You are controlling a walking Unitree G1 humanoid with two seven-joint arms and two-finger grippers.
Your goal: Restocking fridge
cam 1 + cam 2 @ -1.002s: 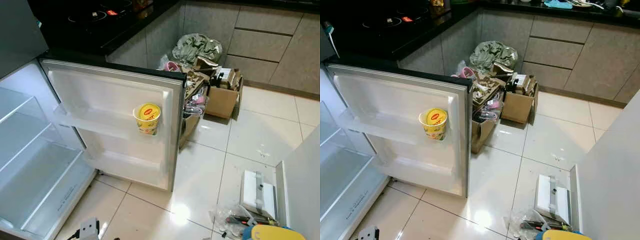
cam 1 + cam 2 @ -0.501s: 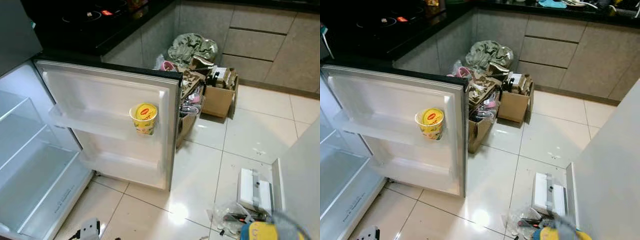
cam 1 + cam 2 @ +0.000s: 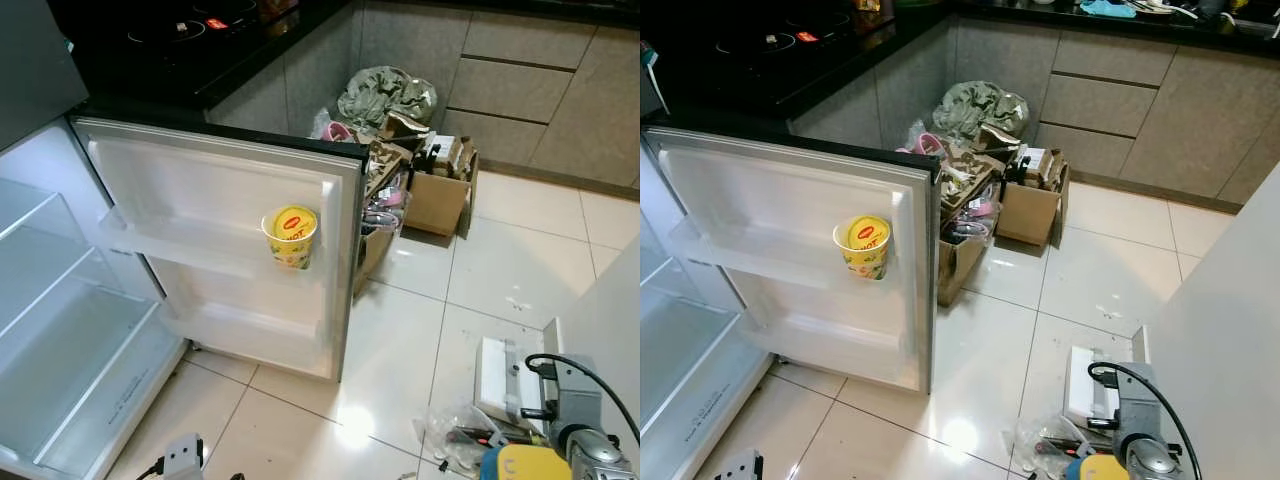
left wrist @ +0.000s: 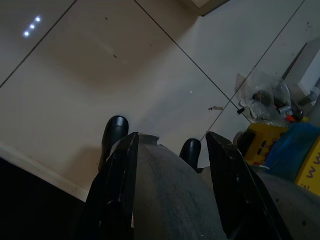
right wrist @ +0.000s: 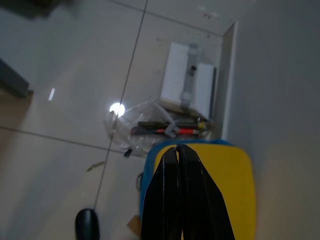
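From the left eye view, the fridge door (image 3: 225, 240) stands wide open, and a yellow noodle cup (image 3: 291, 236) sits upright in its upper door shelf (image 3: 190, 243), at the end nearest the door's free edge. The fridge shelves (image 3: 60, 320) to the left are bare. On the tiled floor (image 3: 400, 330) beyond the door stand cardboard boxes (image 3: 440, 195) of clutter. At the lower right the silver right arm (image 3: 575, 420) comes into frame beside a yellow-and-blue container (image 3: 520, 466).

The right eye view gives the same scene — a white box (image 3: 1090, 385) lies on the floor near a clear plastic bag (image 3: 1045, 440) of tools.

In the left wrist view the left end effector (image 4: 175, 165) hangs low over the floor, its two black fingers (image 4: 117, 175) apart and holding nothing.

In the right wrist view the right end effector (image 5: 178, 152) has its fingers pressed together — empty — above the yellow lid (image 5: 235, 175) of the container.
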